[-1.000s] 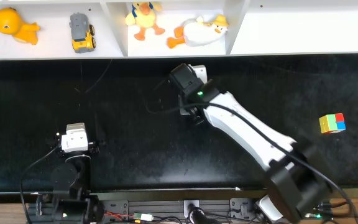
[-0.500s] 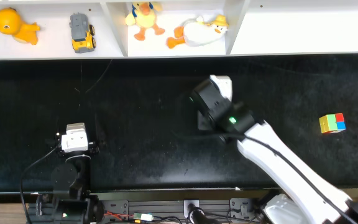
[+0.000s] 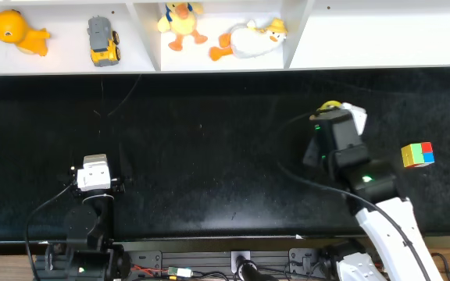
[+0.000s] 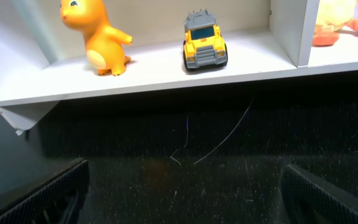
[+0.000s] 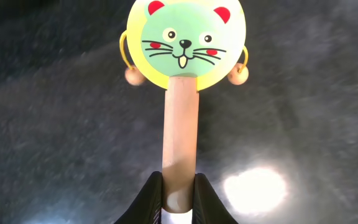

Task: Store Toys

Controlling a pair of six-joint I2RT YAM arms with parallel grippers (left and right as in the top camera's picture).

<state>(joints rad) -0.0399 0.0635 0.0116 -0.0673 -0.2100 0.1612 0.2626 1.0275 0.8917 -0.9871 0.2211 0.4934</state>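
A rattle drum [image 5: 186, 43] with a green cat face, yellow rim, two wooden beads and a wooden handle sticks out from my right gripper [image 5: 178, 188], which is shut on the handle's lower end. From above, this gripper [image 3: 337, 119] hangs over the right part of the black mat, with the drum's yellow rim [image 3: 330, 104] peeking past it. A multicoloured cube [image 3: 417, 154] lies on the mat further right. My left gripper [image 4: 183, 186] is open and holds nothing, well above the mat at the front left, facing the shelf.
A white shelf [image 3: 366, 58] runs along the back. Its compartments hold an orange figure [image 3: 18, 31], a yellow truck [image 3: 102, 40], a yellow plush duck [image 3: 180, 23] and a white plush duck [image 3: 248, 39]. The right compartment [image 3: 381, 31] has free room.
My right arm has swung from near the shelf's middle to the right side of the mat, pulling back toward the cube with the rattle drum in its grip. The left arm stayed put.
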